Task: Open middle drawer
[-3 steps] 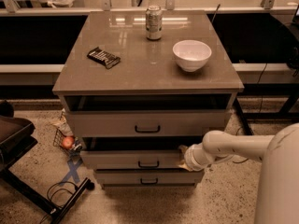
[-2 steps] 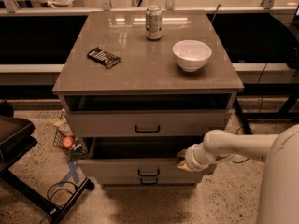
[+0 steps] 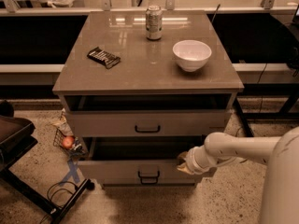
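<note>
The middle drawer [image 3: 117,170] is a wide grey-beige drawer with a small dark bar handle [image 3: 148,175]. It stands pulled out toward me, its dark inside showing behind the front. My gripper [image 3: 184,162] sits at the top edge of the drawer's front, near its right end, on the end of my white arm [image 3: 233,149] that reaches in from the right. The uppermost drawer [image 3: 147,123] is slightly out above it. The lowest drawer is mostly hidden under the middle one.
On the cabinet top [image 3: 140,76] are a drink can [image 3: 153,22], a white bowl [image 3: 191,54] and a dark snack packet [image 3: 103,57]. A black stand [image 3: 18,139], a wire basket with an apple [image 3: 68,142] and cables [image 3: 60,195] lie at the left.
The middle drawer has slid out toward me, and my gripper has moved with it. The drawer now covers most of the lowest drawer.
</note>
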Robot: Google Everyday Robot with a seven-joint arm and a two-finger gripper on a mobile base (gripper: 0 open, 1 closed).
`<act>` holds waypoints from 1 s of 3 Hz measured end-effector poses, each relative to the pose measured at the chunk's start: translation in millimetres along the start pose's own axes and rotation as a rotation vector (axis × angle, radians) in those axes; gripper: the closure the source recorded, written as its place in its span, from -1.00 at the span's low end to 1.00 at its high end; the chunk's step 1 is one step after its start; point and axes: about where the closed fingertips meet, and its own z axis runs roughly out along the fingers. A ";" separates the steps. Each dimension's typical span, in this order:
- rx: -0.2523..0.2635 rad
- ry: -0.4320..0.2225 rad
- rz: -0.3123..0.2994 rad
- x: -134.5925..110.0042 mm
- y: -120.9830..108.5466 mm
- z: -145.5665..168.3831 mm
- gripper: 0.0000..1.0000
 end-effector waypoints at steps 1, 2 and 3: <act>0.000 0.000 0.000 -3.0 -0.5 -5.7 1.00; 0.000 0.000 0.000 -3.7 -0.6 -7.2 1.00; 0.000 0.000 0.000 -4.1 -0.7 -7.9 1.00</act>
